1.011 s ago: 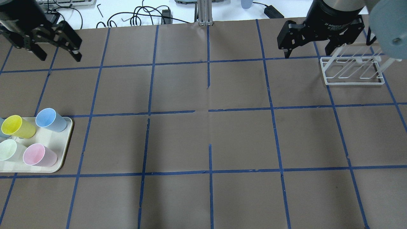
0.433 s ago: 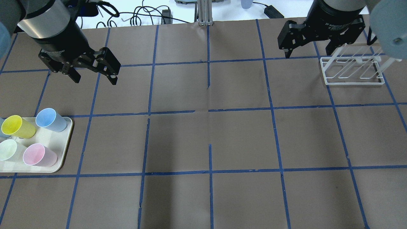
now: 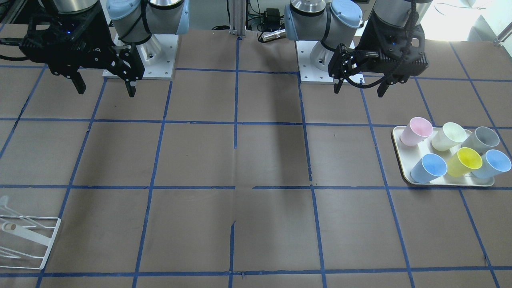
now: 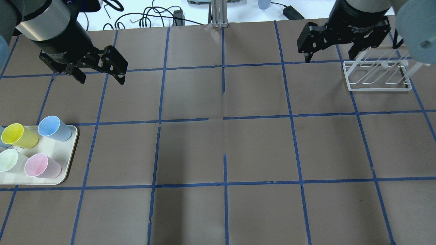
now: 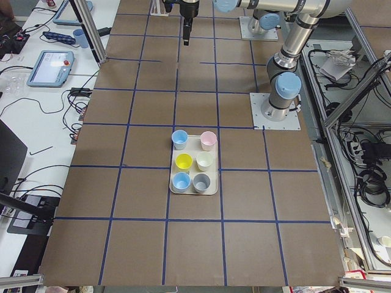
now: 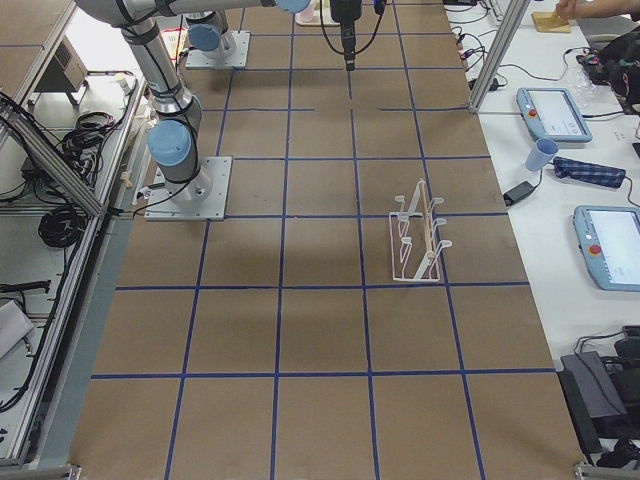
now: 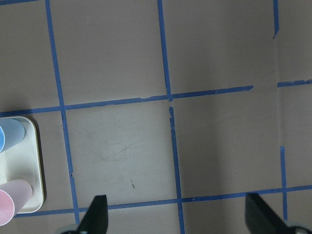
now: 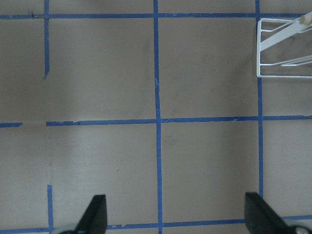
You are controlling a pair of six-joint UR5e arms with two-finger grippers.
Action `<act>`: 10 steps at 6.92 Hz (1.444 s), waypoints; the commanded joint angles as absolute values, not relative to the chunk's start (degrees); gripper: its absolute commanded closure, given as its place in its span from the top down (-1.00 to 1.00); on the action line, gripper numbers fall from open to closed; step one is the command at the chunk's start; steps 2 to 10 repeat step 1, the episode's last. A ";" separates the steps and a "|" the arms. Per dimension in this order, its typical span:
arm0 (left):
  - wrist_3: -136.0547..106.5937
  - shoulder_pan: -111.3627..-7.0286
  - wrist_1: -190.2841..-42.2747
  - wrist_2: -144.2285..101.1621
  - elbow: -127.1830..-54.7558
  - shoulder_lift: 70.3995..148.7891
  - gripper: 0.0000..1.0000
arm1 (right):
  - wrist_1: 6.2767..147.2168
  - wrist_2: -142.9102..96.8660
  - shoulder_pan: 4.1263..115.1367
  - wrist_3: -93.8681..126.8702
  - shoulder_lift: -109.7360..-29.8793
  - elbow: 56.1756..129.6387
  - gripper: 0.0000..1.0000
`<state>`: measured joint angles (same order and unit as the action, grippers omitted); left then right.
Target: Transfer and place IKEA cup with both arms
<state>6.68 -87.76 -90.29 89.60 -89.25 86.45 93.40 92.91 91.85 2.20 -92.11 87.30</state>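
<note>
overhead: behind robot, high, looked forward-down on table (image 4: 218, 149) | front: opposite side, faced robot, steep | end views: far, looked along table | wrist cams: nearer, straight down past left gripper (image 7: 175, 214), right gripper (image 8: 175, 214) | shared: tray (image 4: 54, 146) in overhead/front/left-end/left-wrist; rack (image 4: 376, 89) in overhead/front/right-end/right-wrist

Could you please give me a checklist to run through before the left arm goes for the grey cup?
1. Left gripper open and empty: ok.
2. Right gripper open and empty: ok.
3. Grey IKEA cup upright on the tray: ok.
4. Left gripper above that cup: not ok, it hangs over bare table, off the tray.
5. Finger room around the cup: cannot tell, the light blue cup stands close.
6. Wire rack holds no cup: ok.
</note>
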 commanded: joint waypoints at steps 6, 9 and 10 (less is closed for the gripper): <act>6.68 -86.23 -90.79 89.65 -87.37 87.71 1.00 | 93.43 92.90 91.85 2.20 -92.11 87.28 1.00; 6.68 -86.23 -90.79 89.65 -87.37 87.71 1.00 | 93.43 92.90 91.85 2.20 -92.11 87.28 1.00; 6.68 -86.23 -90.79 89.65 -87.37 87.71 1.00 | 93.43 92.90 91.85 2.20 -92.11 87.28 1.00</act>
